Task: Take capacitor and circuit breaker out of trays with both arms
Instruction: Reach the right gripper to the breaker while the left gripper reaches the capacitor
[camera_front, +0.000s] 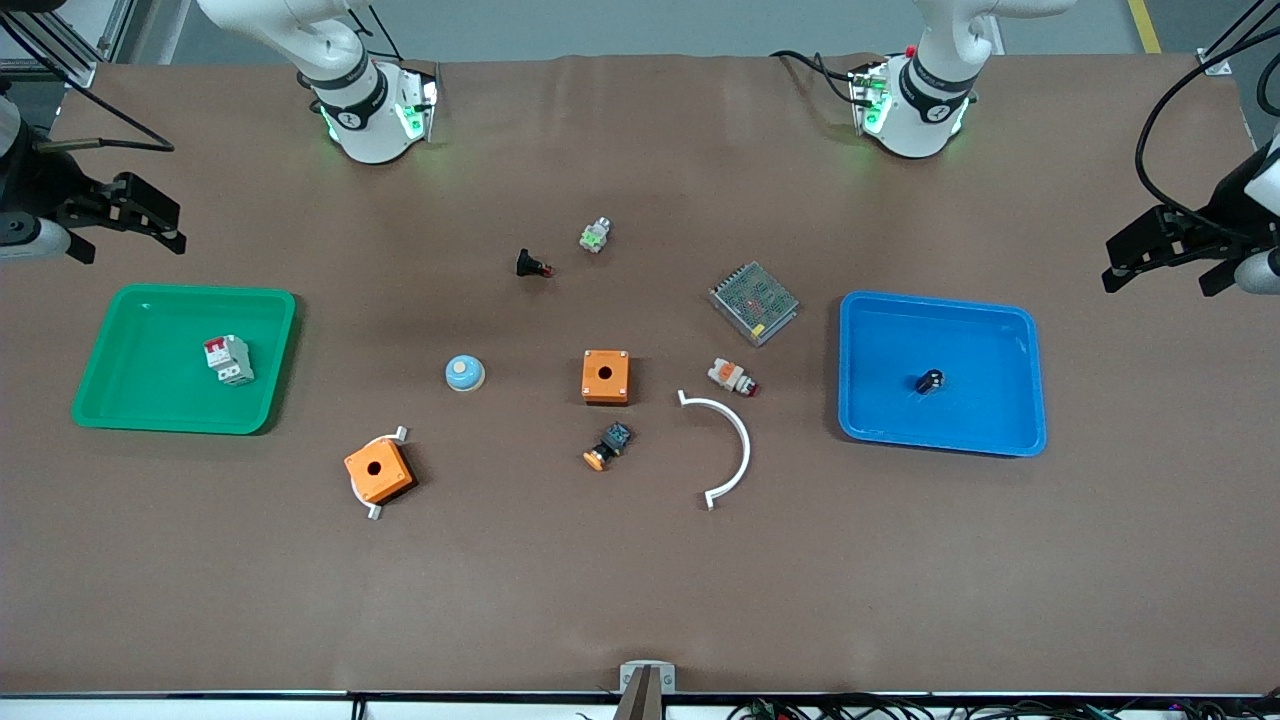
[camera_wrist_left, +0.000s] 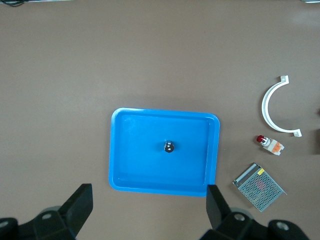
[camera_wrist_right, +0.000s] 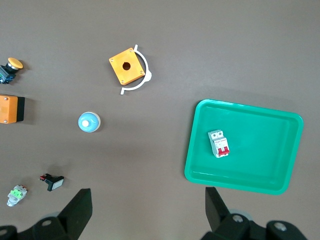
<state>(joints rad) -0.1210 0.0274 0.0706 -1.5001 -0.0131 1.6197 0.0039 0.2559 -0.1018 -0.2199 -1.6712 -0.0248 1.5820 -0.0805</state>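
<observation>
Both grippers hang with jaws spread wide and nothing in them: the left gripper (camera_front: 1165, 262) over bare table just off the blue tray's (camera_front: 1020, 440) corner at the left arm's end, the right gripper (camera_front: 130, 215) over bare table near the green tray (camera_front: 120, 415) at the right arm's end, neither one down at its part yet. Starting nearest the front camera, an orange box (camera_front: 378, 470) sits in a white clip, with a white curved strip (camera_front: 735, 450) and a black-and-orange button (camera_front: 607, 446) at about the same depth. A step farther up lies the capacitor (camera_front: 929, 381), alone in the middle of the blue tray, a tiny dark cylinder with a silvery end; in the left wrist view it reads as a small round dot (camera_wrist_left: 169, 146). It looks light, hard and smooth, likely to roll or squirt out, so a low pinch across the barrel seems the safest hold. At about that depth, the circuit breaker (camera_front: 229, 359) rests near the middle of the green tray, a light-grey block with a red top section, lying slightly askew. It looks rigid and boxy, an easy catch across its two flat long sides. Farther still sit a metal mesh power supply (camera_front: 754, 302) and a black push-button (camera_front: 533, 264).
</observation>
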